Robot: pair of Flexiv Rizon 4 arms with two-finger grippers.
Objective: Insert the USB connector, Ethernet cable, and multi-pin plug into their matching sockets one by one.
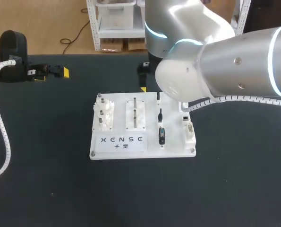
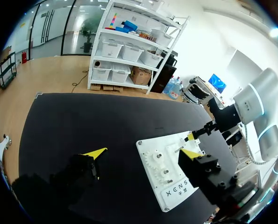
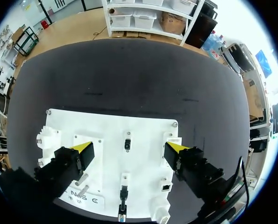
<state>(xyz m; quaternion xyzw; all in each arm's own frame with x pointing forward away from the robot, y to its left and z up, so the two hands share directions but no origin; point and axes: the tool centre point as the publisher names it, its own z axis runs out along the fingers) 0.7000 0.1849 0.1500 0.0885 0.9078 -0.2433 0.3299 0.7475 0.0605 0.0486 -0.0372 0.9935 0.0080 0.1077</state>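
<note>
We see a black bench (image 1: 46, 189) under a white board (image 1: 173, 150) with black lettering at its front edge. The plug (image 1: 162, 135) is black with some blue. Our left gripper (image 2: 143, 153) and right gripper (image 3: 129, 148) are black, yellow-tipped. Our right arm (image 1: 234, 61) is silver, ringed with pale cyan.

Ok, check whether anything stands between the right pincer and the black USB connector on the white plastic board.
Nothing visible does. The right pincer hangs open above the white plastic board, and the black USB connector lies uncovered on it, under that pincer.
</note>
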